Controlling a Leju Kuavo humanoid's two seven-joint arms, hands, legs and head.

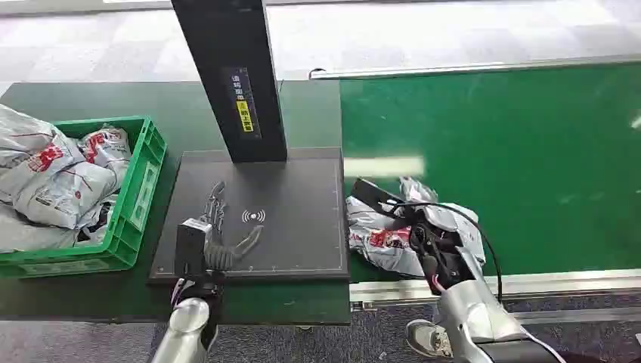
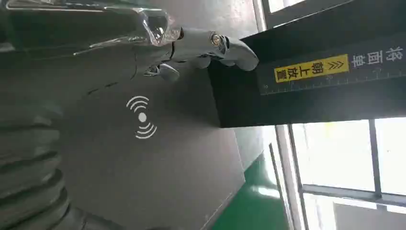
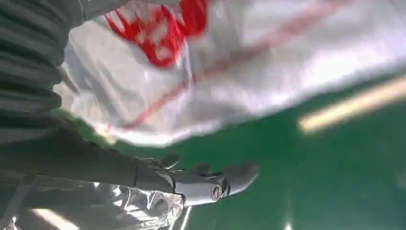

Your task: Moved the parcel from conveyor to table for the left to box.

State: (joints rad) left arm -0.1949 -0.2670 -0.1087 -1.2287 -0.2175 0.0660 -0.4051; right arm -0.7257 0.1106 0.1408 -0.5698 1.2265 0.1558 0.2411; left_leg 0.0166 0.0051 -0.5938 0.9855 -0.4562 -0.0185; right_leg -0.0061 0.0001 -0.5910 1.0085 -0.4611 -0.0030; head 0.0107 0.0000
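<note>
Parcel lengthwise across conveyor (image 1: 529,166).

My left hand (image 1: 219,234), lower left of the head frame: dark skeletal fingers, black box at the wrist, shiny silver forearm below, thin coloured wires at the joint. My right hand (image 1: 435,246), lower centre-right: black, with looping black cables and a silver forearm. Wrist views show grey ribbed covers, a grey finger with a round screw, and clear plastic wrap.
</note>
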